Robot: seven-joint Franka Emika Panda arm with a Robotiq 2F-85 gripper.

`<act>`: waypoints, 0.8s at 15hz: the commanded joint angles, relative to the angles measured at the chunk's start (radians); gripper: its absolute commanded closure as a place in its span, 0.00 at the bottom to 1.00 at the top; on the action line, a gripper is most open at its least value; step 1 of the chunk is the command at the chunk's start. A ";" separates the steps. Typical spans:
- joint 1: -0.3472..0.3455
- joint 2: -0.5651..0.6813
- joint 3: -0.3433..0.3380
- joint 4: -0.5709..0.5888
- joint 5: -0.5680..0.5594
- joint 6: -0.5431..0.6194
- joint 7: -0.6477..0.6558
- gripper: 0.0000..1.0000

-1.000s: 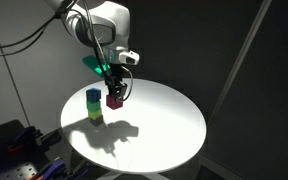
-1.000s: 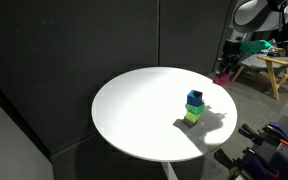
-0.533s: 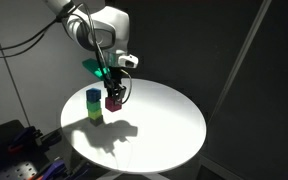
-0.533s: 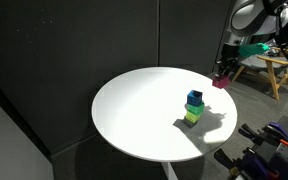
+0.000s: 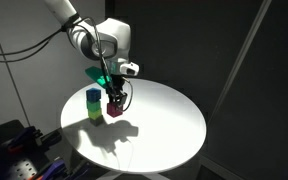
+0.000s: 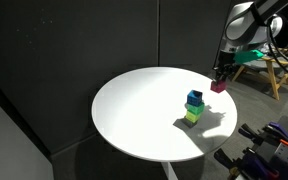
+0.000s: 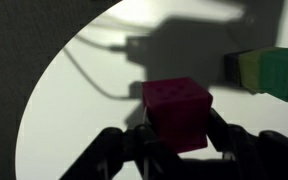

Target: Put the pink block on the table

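My gripper is shut on the pink block and holds it over the white round table, just right of the stack. The block does not touch the top. In the wrist view the pink block sits between my fingers. The stack is a blue cube on a green cube on a yellow-green cube. In an exterior view the pink block hangs near the table's far edge, beyond the blue cube, the green cube and the yellow-green cube.
Dark curtains surround the table. A wooden stand is behind the arm. Equipment with cables lies beside the table. The stack's yellow-green cube shows at the right edge of the wrist view.
My gripper has come down with the pink block, closer to the table top beside the stack. The stack has not moved.
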 commanded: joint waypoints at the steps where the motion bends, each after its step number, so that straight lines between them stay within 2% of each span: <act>1: -0.014 0.045 0.010 0.035 0.039 0.019 -0.032 0.72; 12: -0.065 0.198 0.055 0.139 0.219 0.056 -0.213 0.72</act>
